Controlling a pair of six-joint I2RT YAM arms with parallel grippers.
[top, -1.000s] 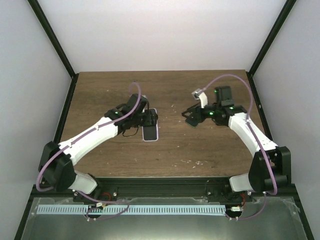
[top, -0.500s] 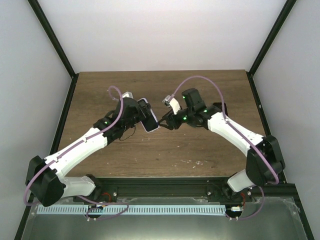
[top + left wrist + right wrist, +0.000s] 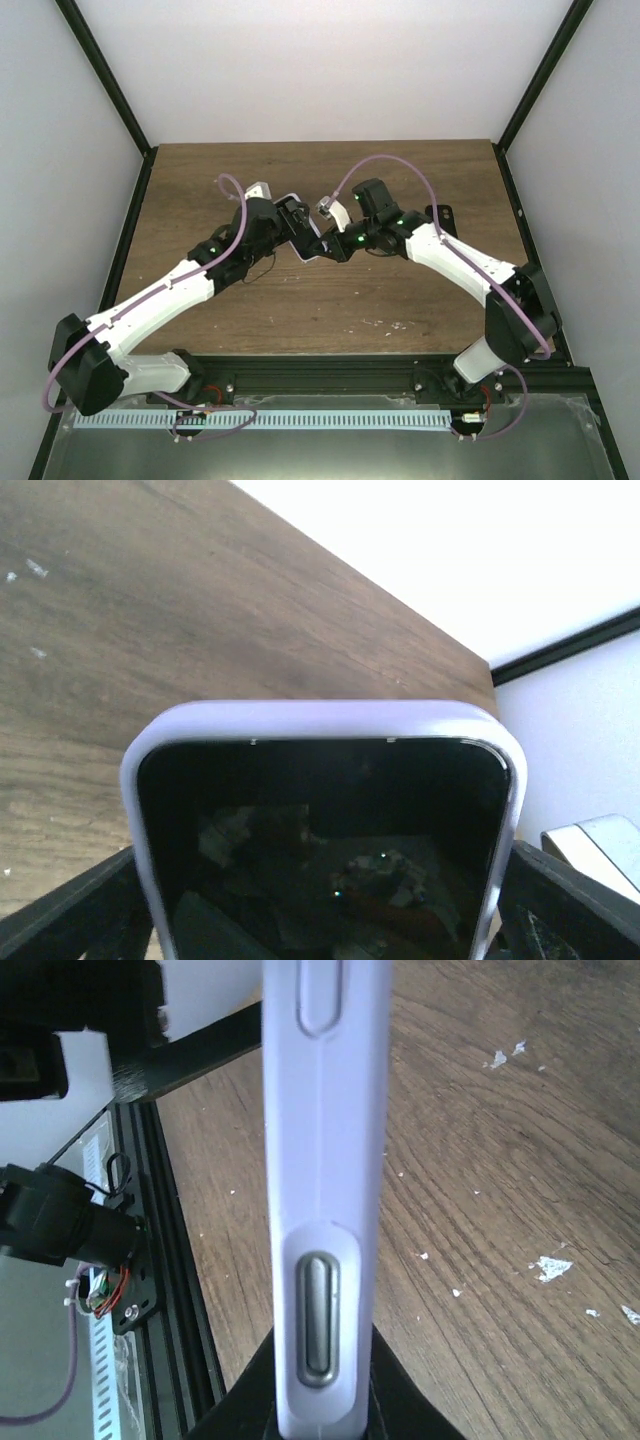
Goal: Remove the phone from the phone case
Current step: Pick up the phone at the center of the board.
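Observation:
The phone (image 3: pixel 320 850) is a black-glass slab sitting inside the pale lilac phone case (image 3: pixel 320 720). My left gripper (image 3: pixel 320 915) is opening around the cased phone across its width, one black finger (image 3: pixel 70 920) on each long side, with the phone tilted above the table. In the top view the cased phone (image 3: pixel 307 238) hangs between the two grippers. My right gripper (image 3: pixel 322 1415) is shut on the case's side edge (image 3: pixel 325 1110), a black finger on either face, just below a grey side button (image 3: pixel 318 1315). In the top view the left gripper (image 3: pixel 290 225) and the right gripper (image 3: pixel 330 245) meet at mid-table.
The wooden table (image 3: pixel 400 300) has small white specks (image 3: pixel 550 1265) on it. Black frame posts stand at the back corners and white walls close the sides. A black rail (image 3: pixel 330 375) runs along the near edge by the arm bases.
My left gripper lifted the cased phone off the table and tilted it up. My right arm swung left to the phone and closed on the case's edge.

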